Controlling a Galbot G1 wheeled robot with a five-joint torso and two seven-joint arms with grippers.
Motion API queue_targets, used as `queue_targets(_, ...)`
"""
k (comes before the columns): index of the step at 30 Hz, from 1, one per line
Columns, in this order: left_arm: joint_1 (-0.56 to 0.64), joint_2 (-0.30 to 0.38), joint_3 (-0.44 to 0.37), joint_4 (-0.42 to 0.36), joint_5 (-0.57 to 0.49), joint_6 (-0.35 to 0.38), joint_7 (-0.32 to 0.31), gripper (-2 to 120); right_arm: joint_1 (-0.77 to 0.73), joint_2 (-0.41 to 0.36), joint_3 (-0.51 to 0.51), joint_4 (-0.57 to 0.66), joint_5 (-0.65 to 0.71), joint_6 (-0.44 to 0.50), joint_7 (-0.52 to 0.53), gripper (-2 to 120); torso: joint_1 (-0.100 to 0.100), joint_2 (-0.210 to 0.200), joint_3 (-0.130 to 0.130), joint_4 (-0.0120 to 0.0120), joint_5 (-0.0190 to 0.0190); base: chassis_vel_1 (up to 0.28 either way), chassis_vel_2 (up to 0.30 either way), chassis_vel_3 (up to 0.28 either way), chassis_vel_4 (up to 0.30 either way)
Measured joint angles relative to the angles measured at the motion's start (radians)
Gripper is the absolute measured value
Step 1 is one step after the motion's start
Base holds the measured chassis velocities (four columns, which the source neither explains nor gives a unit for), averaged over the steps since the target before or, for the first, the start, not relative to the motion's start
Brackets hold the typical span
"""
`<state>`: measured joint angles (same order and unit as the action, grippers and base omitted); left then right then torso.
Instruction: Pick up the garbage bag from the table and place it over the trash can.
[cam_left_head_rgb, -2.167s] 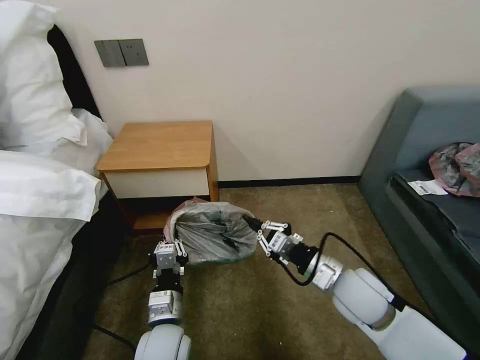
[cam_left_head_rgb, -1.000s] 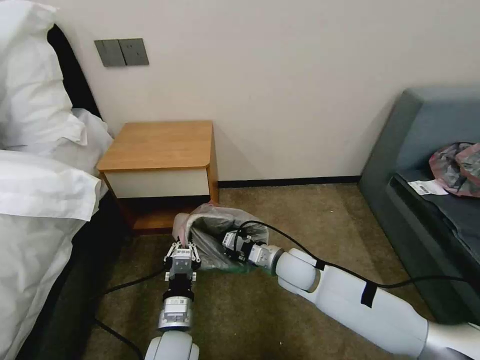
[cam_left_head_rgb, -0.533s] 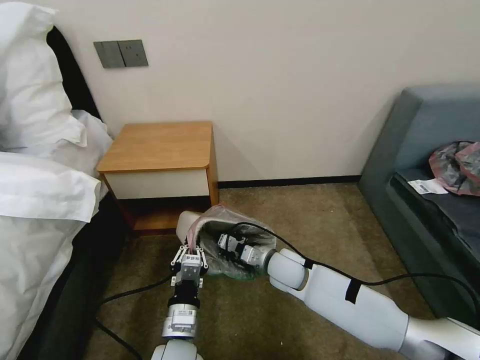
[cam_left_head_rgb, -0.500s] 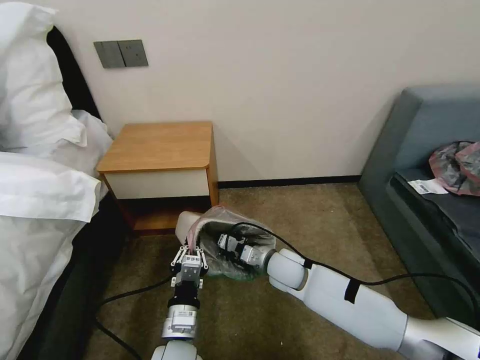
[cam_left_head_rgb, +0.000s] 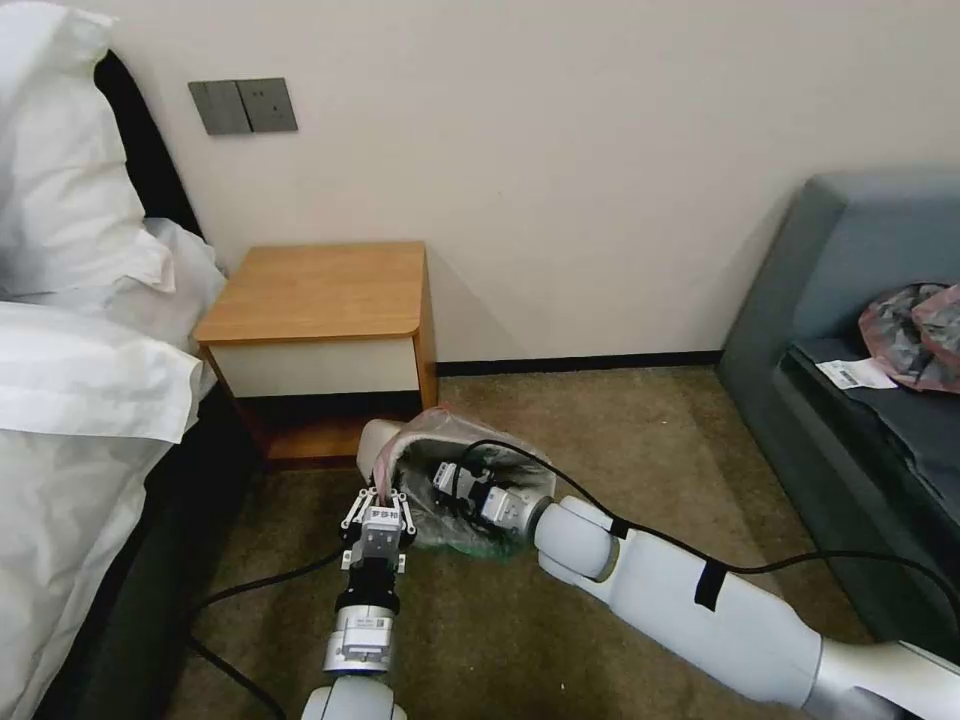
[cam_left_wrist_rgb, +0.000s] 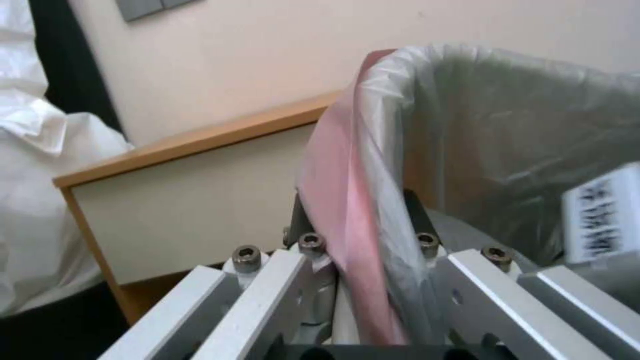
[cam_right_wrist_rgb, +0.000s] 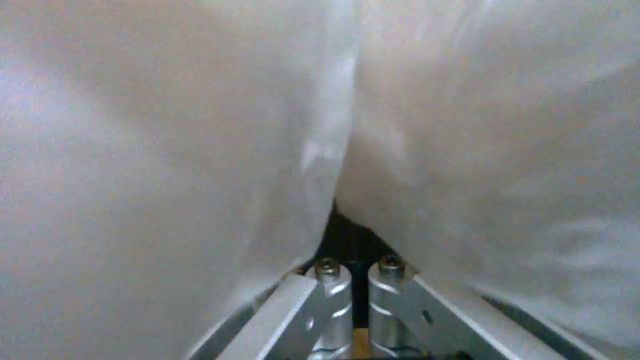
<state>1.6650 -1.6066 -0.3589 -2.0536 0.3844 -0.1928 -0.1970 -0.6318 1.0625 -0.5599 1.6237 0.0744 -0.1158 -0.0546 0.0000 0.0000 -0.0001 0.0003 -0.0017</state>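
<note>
White bedding (cam_left_head_rgb: 70, 380) lies far left, the bare-topped wooden nightstand (cam_left_head_rgb: 320, 290) beside it against the wall. On brown carpet (cam_left_head_rgb: 620, 440), the left end effector (cam_left_head_rgb: 379, 497) pinches the garbage bag (cam_left_head_rgb: 500, 455) (pink outside) at the trash can (cam_left_head_rgb: 376, 437) rim; the right end effector (cam_left_head_rgb: 440, 480) reaches inside, grip unclear. Grey-blue sofa (cam_left_head_rgb: 860, 260) right.

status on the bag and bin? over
Left end effector pinching the garbage bag edge at the trash can rim. Right end effector down inside the bag, grip unclear. Can beside the table. Nothing blocking.
</note>
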Motion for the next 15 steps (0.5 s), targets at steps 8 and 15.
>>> queue_targets(8, -0.014, -0.002, -0.015, 0.017, -0.021, 0.013, -0.002, 7, -0.029, -0.023, 0.018, 0.051, 0.001, 0.0, 0.001, 0, 0.0, 0.0, 0.0, -0.0003, 0.0, 0.0, 0.0, 0.0, 0.0)
queue_targets(15, -0.016, 0.002, -0.029, 0.053, -0.039, 0.017, -0.006, 7, -0.084, -0.065, 0.09, 0.118, 0.006, 0.008, 0.001, 0, 0.0, 0.0, 0.0, -0.0006, 0.0014, 0.0, 0.0, 0.0, 0.0)
